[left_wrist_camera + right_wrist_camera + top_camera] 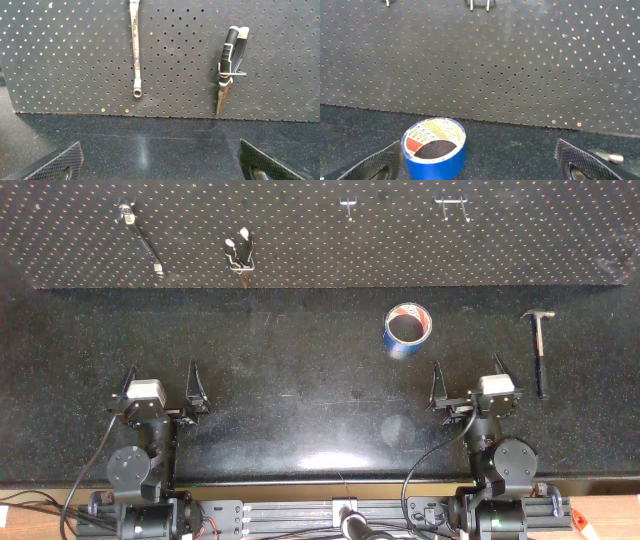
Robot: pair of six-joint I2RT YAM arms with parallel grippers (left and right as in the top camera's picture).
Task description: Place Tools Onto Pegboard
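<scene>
Tape roll (408,328) sits just beyond your right hand (467,370), spread apart, toward back edge of table (300,360); left hand (162,373), also apart, farther.

A black, speckled, stone-look bench (300,370) runs the full width, glossy enough that a soft white patch of reflected light (335,461) sits on it near the front edge. Right behind it a dark perforated pegboard panel (300,240) stands upright, meeting the bench along its back edge like a wall. At the near right corner, a strip of light brown wood (605,518) peeks in.
</scene>
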